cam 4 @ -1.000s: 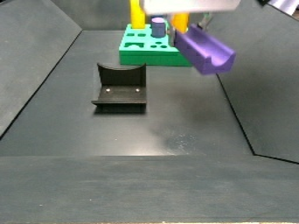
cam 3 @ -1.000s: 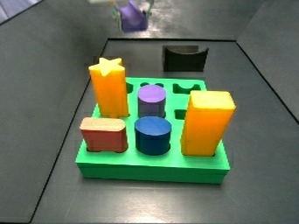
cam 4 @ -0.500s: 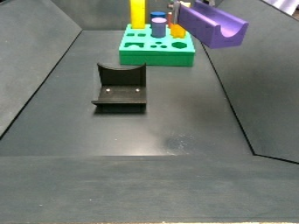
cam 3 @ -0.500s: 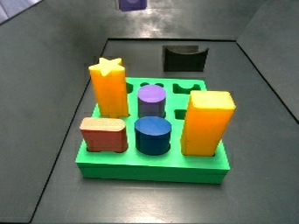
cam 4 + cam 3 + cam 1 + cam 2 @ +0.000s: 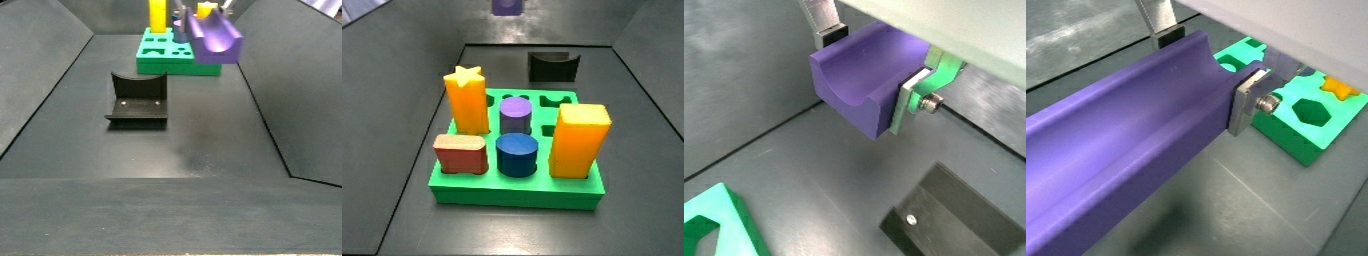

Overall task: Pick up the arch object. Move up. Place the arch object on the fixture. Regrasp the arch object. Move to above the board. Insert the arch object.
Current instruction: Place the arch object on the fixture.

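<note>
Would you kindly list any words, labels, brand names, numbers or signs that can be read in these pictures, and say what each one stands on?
None: no readable text shows in any view.
The arch object, held in the pincer above the floor: plain purple, no marking.
The board and its pegs: plain colours, no lettering.
The fixture: plain black, with two small pale dots that are no characters.
</note>
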